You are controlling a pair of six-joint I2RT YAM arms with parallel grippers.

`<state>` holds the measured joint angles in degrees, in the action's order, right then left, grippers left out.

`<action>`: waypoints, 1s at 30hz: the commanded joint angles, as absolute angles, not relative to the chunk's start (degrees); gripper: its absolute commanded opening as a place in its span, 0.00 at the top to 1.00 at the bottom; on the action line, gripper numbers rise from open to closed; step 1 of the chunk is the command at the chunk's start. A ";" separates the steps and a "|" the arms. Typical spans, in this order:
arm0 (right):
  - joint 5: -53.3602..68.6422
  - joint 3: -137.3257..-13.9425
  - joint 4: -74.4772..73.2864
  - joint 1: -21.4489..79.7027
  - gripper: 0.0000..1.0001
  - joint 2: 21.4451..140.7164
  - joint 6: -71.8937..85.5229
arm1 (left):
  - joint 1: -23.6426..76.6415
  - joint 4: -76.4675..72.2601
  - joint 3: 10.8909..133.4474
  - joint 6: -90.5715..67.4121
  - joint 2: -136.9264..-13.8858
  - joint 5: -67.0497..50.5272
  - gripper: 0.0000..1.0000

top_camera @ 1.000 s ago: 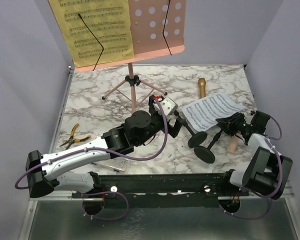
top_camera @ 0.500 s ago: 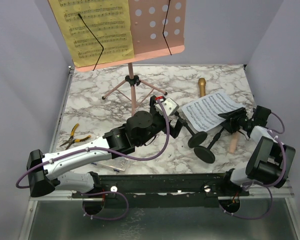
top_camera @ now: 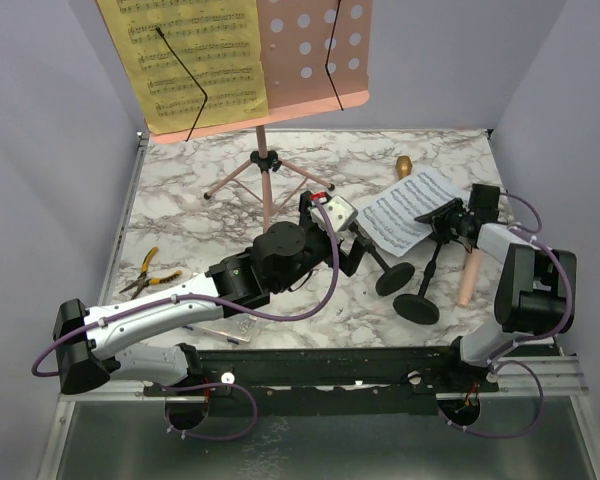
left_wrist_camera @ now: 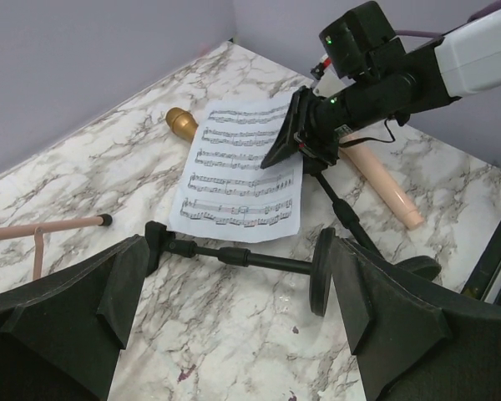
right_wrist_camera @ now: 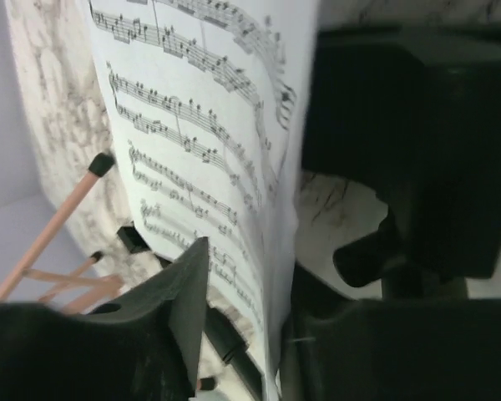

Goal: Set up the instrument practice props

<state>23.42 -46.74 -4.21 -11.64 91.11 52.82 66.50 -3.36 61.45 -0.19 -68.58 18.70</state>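
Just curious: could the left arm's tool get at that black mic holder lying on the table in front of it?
Probably yes. The left tool stands open well above the lying mic holder, with nothing between its fingers and the stem.

- Light is even and soft, seemingly from overhead; the marble counter (top_camera: 200, 200) reads bright, with no harsh glare.
- Shadows are faint: a weak one beneath the white page (left_wrist_camera: 238, 180), a soft one beside the mic holder (left_wrist_camera: 234, 255).
- The overhead view is sharp across the frame.
- The left wrist view is crisp farther off, but its own fingers (left_wrist_camera: 121, 288) are dark and slightly soft.
- The right wrist view is blurred up close: fingers (right_wrist_camera: 179, 292) smeared, staves on the page (right_wrist_camera: 200, 134) soft.
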 commanded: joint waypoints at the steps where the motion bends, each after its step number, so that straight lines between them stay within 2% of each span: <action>1: 11.92 -51.39 -3.72 -10.09 0.76 91.93 51.80 | 66.81 -3.40 61.52 -0.73 -66.86 20.45 0.03; 5: 5.61 -53.58 -6.31 -7.26 0.99 83.14 41.52 | 66.72 -3.31 61.83 -3.34 -65.00 19.10 0.03; 9: 12.53 -54.83 -7.31 -7.19 1.00 74.15 31.17 | 66.75 -4.52 61.02 -5.93 -62.88 17.93 0.03; 13: 28.57 -55.73 -7.29 -7.19 1.00 66.93 24.68 | 66.77 -4.48 61.52 -7.31 -62.75 20.05 0.03; 17: 48.55 -55.37 -5.02 -7.20 1.00 62.39 26.61 | 66.71 -4.00 60.60 -13.10 -59.57 21.88 0.04; 19: 62.82 -54.17 -1.30 -6.59 1.00 60.68 29.72 | 66.69 -2.98 57.69 -19.11 -55.74 22.93 0.04; 23: 74.39 -50.46 5.84 0.61 1.00 54.87 34.79 | 66.67 4.24 53.07 -34.39 -44.92 24.42 0.04; 25: 78.23 -46.54 13.84 3.94 1.00 51.95 40.27 | 66.69 7.25 50.12 -40.74 -38.58 24.02 0.03; 30: 79.96 -36.51 45.84 7.04 0.99 50.62 60.72 | 66.66 8.24 41.38 -52.55 -26.43 22.69 0.01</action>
